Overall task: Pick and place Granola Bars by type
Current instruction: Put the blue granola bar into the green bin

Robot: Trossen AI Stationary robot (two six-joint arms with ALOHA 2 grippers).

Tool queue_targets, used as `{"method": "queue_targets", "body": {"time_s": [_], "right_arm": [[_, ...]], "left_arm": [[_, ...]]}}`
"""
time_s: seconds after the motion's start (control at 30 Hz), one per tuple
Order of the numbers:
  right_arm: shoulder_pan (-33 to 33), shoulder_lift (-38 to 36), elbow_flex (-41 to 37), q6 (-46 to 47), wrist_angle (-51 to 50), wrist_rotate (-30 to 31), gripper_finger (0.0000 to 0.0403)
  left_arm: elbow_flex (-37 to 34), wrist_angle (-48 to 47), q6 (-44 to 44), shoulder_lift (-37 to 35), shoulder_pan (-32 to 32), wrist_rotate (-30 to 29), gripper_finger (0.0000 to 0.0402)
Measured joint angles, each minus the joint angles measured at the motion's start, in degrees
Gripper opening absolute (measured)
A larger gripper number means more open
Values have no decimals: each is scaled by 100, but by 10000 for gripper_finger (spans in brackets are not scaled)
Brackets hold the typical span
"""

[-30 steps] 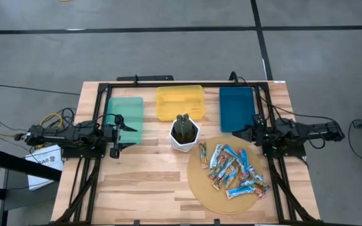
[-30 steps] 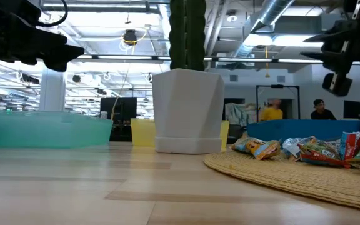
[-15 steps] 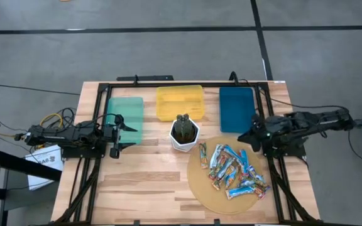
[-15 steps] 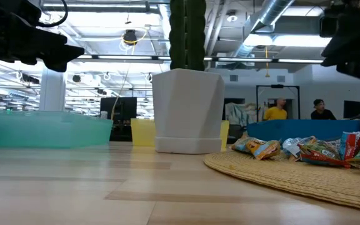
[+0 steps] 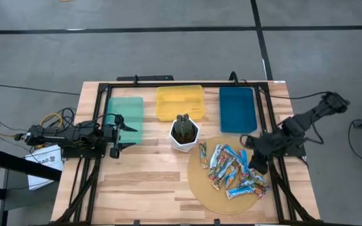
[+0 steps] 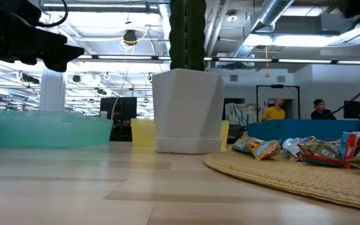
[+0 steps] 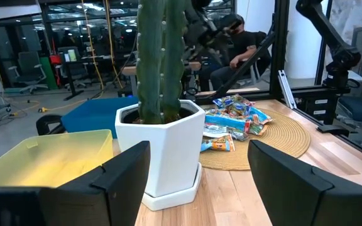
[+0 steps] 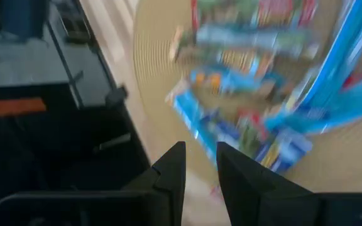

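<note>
Fingers [image 8: 170, 172] of right gripper [image 8: 200, 164] standing narrowly apart, gripping nothing, hovering over the right edge of the woven mat [image 5: 207, 188] at lower right of the high view. Fingers [image 7: 121, 172] of left gripper [image 7: 197, 182] spreading wide, empty, hanging at left centre of the high view beside the green tray [image 5: 126, 118].

Granola Bars [image 5: 233, 169] lying heaped on the mat, lower right of centre in the high view, right of frame in the low view; wrappers showing blue, orange and silver.

White pot [image 5: 184, 134] with cactus sitting at centre, just beside the mat's upper left rim.

Yellow tray [image 5: 180, 102] and blue tray [image 5: 236, 108] lining the upper part of the wooden table [image 5: 143, 182].

Two people [image 6: 274, 111] showing in the room behind, low view.
</note>
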Motion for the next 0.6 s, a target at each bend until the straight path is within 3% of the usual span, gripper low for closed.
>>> {"method": "queue_targets", "body": {"time_s": [0.3,0.43,0.6], "right_arm": [[907,883,2,1823,-205,-1113,82],[1074,1065,2,2176,-208,-1041,82],[1293,1175,2,2334,-229,-446,82]], "left_arm": [[0,1,0,1,-1,0,261],[-1,-1,0,0,0,0,261],[-1,-1,-2,1,1,0,261]]}}
